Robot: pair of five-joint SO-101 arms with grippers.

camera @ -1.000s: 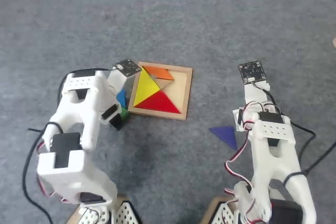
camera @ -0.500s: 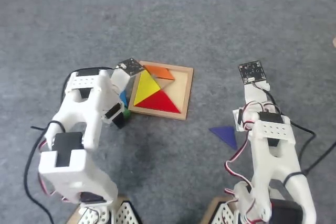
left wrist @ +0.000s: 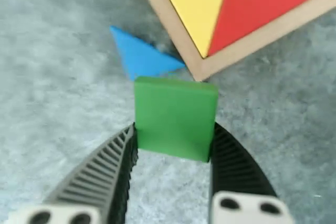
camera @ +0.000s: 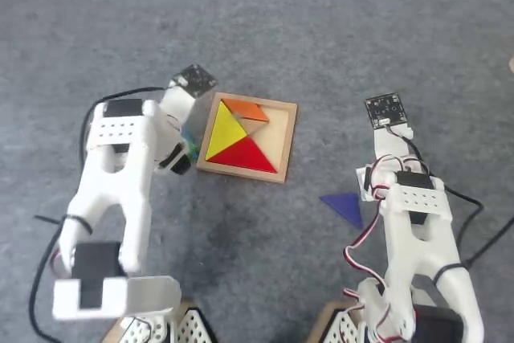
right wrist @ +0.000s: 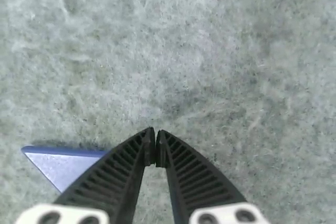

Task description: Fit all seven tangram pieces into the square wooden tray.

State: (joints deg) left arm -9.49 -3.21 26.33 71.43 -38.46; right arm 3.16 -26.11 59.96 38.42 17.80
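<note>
Left gripper (left wrist: 173, 132), clamped on the green square (left wrist: 176, 111), has lifted it just left of the tray (camera: 275, 130), mid-frame; placing it likely follows.

green square (left wrist: 175, 116) | light-blue triangle (left wrist: 143, 56) | yellow triangle (camera: 222, 130) | red triangle (camera: 245, 154) | orange piece (camera: 243, 109) | violet-blue triangle (camera: 344, 206) | tray (camera: 275, 128) pale wood | surface (camera: 321, 54) mottled grey | fingers (left wrist: 115, 166) black, ribbed | arms (camera: 120, 166) white

At left, stretched far with left arm (camera: 120, 166), wrist bent down, left gripper (left wrist: 173, 132) clamped around green square (left wrist: 176, 114). At right, held near with right arm (camera: 411, 222), right gripper (right wrist: 155, 141) pressed closed, pointing down.
</note>
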